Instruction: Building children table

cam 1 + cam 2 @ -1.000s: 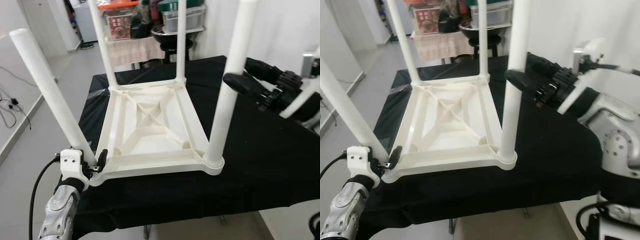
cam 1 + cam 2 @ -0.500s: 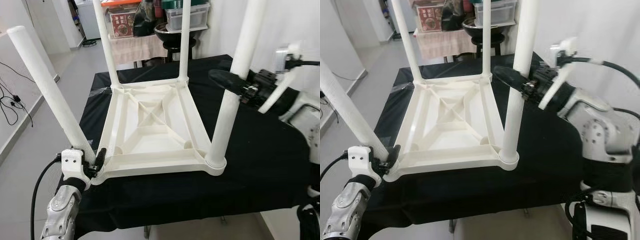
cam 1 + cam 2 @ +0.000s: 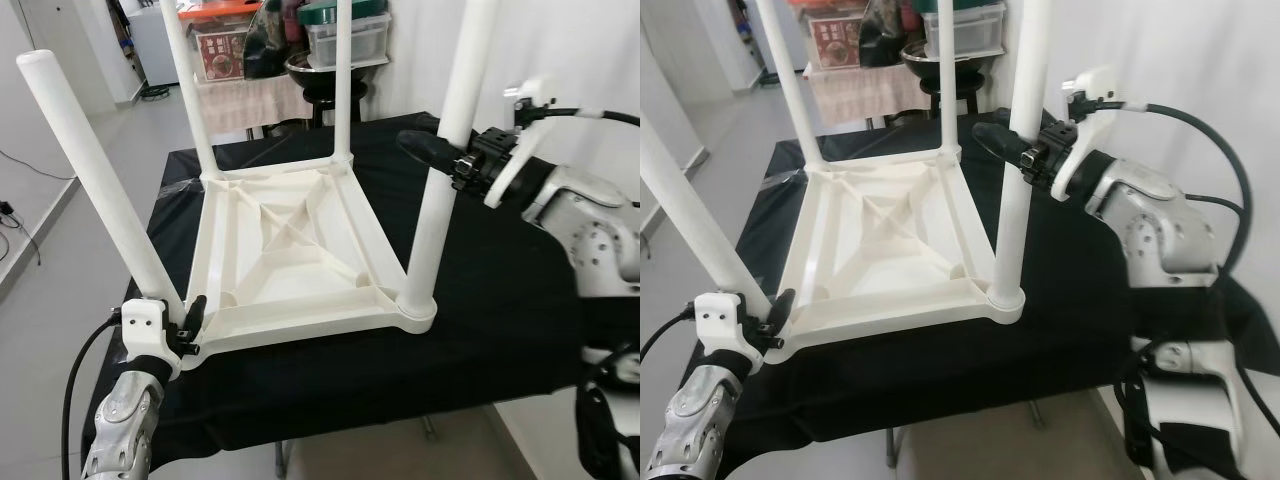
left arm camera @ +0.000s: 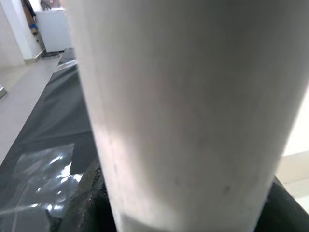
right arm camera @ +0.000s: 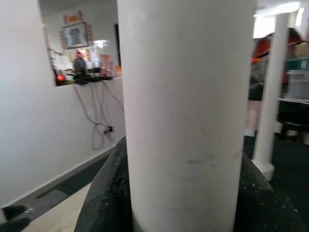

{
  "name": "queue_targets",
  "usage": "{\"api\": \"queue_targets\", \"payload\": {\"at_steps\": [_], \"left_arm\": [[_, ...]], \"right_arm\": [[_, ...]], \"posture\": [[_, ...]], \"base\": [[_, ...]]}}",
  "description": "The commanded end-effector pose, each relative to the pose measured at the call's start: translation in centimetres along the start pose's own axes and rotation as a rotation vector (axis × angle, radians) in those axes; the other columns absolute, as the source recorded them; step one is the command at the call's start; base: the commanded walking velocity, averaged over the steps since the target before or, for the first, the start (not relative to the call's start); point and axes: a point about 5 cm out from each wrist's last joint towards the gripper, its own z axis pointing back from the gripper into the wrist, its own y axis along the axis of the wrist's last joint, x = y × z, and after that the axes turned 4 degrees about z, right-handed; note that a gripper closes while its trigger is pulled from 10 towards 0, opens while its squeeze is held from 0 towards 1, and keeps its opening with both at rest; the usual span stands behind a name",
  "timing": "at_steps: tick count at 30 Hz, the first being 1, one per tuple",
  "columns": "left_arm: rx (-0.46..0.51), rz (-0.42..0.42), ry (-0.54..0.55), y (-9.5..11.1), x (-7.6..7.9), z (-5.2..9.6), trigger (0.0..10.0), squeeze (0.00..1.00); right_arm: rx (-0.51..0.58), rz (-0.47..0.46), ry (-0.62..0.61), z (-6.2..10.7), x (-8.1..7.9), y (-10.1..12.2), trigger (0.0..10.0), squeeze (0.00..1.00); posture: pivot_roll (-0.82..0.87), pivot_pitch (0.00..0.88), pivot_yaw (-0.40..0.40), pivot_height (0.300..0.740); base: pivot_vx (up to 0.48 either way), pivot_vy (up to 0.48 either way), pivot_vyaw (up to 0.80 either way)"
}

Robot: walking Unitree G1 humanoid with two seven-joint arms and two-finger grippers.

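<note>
**While both grippers are clamping legs, the children's table is lying upside down**

While lying inverted on the black-draped work table (image 3: 520, 300), the white children's table (image 3: 290, 250) is occupying the left half of that surface, its near edge stopping short of the front edge. Four white legs are pointing upward from its corners. The near-left leg (image 3: 95, 180) is leaning outward past the front-left corner; the near-right leg (image 3: 440, 170) is standing upright in its socket. The two far legs (image 3: 185, 90) are rising toward the back edge. The right gripper (image 3: 440, 152) is closing its black fingers around the near-right leg at mid-height. The left gripper (image 3: 185, 322) is gripping the base of the near-left leg. A shelf with storage boxes (image 3: 300, 40) is standing beyond the back edge.
</note>
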Motion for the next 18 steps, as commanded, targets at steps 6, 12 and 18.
{"api": "queue_targets", "payload": {"at_steps": [6, 12, 18], "left_arm": [[0.132, -0.038, 0.033, 3.5, -0.8, -0.4, 0.0, 0.00], [0.298, -0.098, 0.057, 9.0, -1.2, -1.2, 0.0, 0.00], [0.684, -0.285, -0.042, 24.2, -0.3, -2.5, 0.0, 0.00]], "right_arm": [[-0.084, -0.035, -0.138, -1.3, 0.5, -3.1, 0.0, 0.00], [-0.126, -0.133, -0.331, -1.9, 1.9, -5.1, 0.0, 0.00], [-0.350, -0.285, -0.569, -2.4, 0.9, -11.0, 0.0, 0.00]], "posture": [[-0.11, 0.000, 0.051, 0.740], [-0.09, 0.000, 0.053, 0.740], [-0.05, 0.000, 0.062, 0.740]], "base": [[0.000, 0.000, 0.00], [0.000, 0.000, 0.00], [0.000, 0.000, 0.00]]}}
